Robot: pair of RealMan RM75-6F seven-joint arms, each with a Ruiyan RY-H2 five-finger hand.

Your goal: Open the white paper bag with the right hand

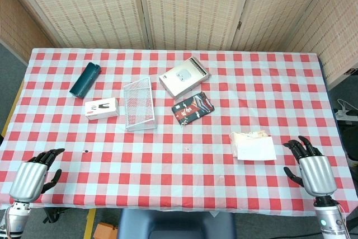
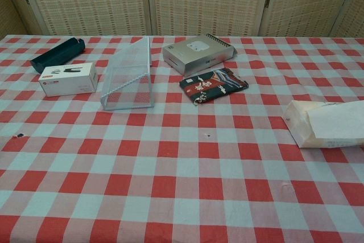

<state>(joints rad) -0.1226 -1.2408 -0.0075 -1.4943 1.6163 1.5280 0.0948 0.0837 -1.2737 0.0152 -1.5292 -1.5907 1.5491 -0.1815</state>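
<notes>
The white paper bag (image 1: 253, 146) lies flat on the checked table (image 1: 179, 177) at the front right; in the chest view the white paper bag (image 2: 328, 123) shows at the right edge, its mouth facing left. My right hand (image 1: 309, 167) hovers at the table's front right corner, just right of the bag and apart from it, fingers spread and empty. At the front left corner my left hand (image 1: 34, 174) stays with fingers apart, holding nothing. Neither hand appears in the chest view.
A wire mesh basket (image 1: 139, 103) stands mid-table. A small white box (image 1: 101, 108) and a dark teal tube (image 1: 85, 79) lie to its left. A silver-white box (image 1: 183, 76) and a dark patterned pouch (image 1: 193, 108) lie to its right. Woven screens stand behind.
</notes>
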